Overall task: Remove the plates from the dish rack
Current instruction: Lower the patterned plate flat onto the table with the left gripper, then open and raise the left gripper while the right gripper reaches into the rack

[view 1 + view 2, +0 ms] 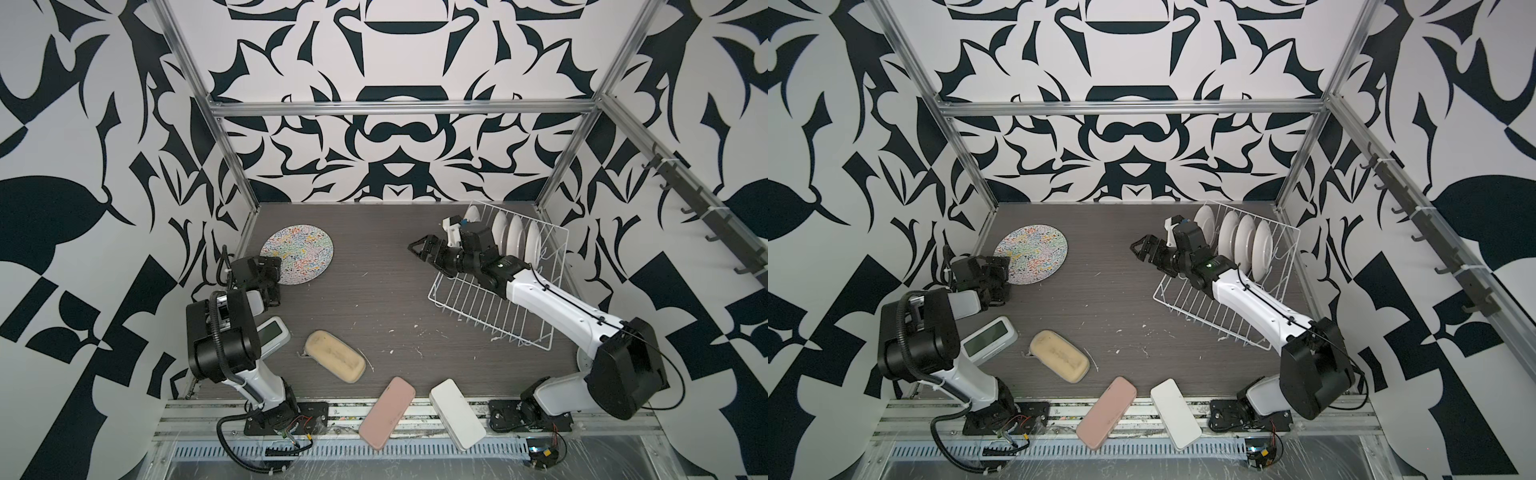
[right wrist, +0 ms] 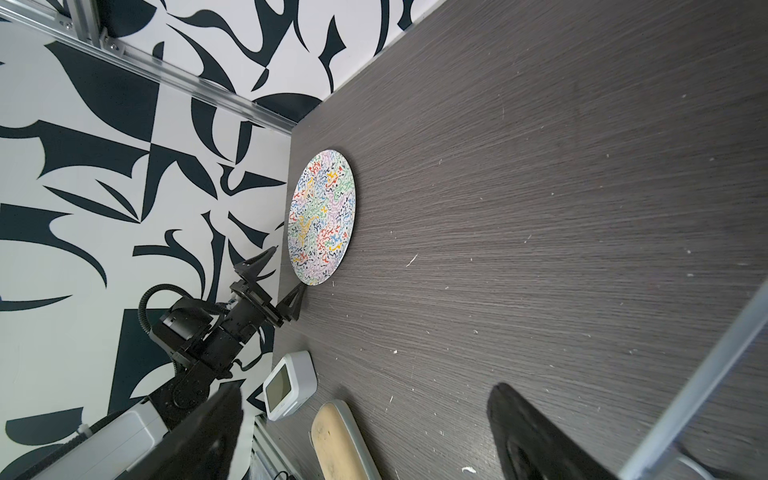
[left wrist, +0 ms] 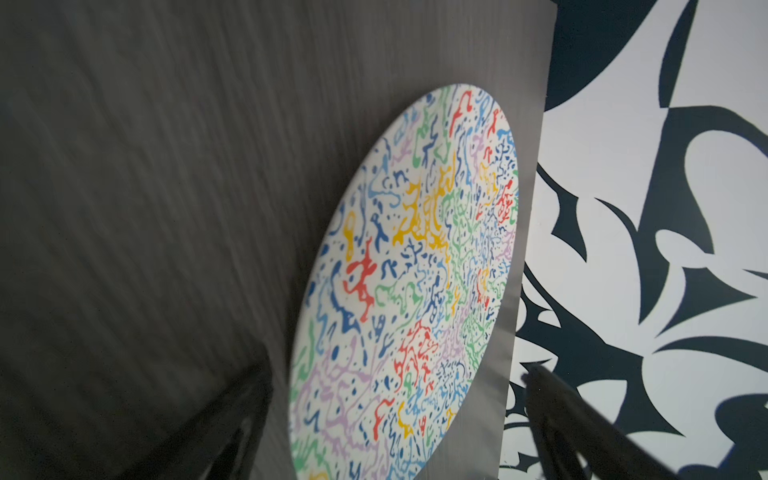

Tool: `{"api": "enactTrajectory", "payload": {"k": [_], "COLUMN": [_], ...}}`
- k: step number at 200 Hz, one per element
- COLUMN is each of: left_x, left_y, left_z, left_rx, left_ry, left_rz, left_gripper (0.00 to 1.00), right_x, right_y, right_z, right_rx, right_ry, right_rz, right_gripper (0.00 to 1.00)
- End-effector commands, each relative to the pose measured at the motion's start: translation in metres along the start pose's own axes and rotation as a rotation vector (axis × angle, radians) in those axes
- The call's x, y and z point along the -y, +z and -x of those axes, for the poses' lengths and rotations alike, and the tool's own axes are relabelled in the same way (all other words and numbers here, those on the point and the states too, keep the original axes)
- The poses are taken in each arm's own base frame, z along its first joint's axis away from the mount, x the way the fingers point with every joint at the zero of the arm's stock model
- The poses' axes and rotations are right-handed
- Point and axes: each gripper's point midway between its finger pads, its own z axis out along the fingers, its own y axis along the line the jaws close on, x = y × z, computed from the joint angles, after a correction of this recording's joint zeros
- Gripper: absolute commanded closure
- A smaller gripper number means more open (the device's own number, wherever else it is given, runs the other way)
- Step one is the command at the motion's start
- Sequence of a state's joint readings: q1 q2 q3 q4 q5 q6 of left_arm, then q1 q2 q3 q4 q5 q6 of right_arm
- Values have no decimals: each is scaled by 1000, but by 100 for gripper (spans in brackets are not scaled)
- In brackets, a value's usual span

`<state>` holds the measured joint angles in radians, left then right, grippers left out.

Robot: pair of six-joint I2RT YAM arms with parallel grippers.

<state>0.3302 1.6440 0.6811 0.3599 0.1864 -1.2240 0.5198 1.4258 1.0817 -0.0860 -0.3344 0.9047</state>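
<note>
Your left gripper (image 2: 279, 283): fingers apart, empty, just beside squiggle plate (image 1: 297, 253) lying flat at table's (image 1: 374, 299) far left. Your right gripper (image 1: 413, 248): fingers apart, empty, beside rack (image 1: 478, 309); four plates (image 1: 515, 239) upright inside.

Beige pad (image 1: 335, 360); pink pad (image 1: 387, 412); white pad (image 1: 457, 413); small grey display (image 1: 273, 333)

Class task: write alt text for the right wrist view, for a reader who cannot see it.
A squiggle-printed plate lies flat on the dark wood-grain table, close to the patterned wall. The left gripper, jaws open, sits just beside its rim, holding nothing.
</note>
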Motion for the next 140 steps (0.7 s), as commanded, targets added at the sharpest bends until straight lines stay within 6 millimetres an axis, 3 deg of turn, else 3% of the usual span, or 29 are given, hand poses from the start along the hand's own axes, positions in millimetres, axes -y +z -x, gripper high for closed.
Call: {"api": "enactTrajectory", "payload": {"k": [1,34,65,96,140], "left_x": [-13,-2,35,62,88], "left_y": [-9,-22,-40,-60,-84], "left_z": [7,8,-4,-33,-98], "left_rx": [37,52,33,6,-75], "left_ry": [26,75,254,393,631], "left_rz": [97,73,-36,-104,-193], "left_gripper": [1,1,1,1,1], "right_x": [-19,-19,-12,-5,5], "right_y": [-14,-21,-36,-59,-93], "right_z": [10,17,25,36,44], "right_rx": [56,95,150,221,292], "right_ry": [-52,-57,-115,-214,-347], "right_rz": [46,23,-55,-150,-275], "right_gripper": [4,3,3,5,4]}}
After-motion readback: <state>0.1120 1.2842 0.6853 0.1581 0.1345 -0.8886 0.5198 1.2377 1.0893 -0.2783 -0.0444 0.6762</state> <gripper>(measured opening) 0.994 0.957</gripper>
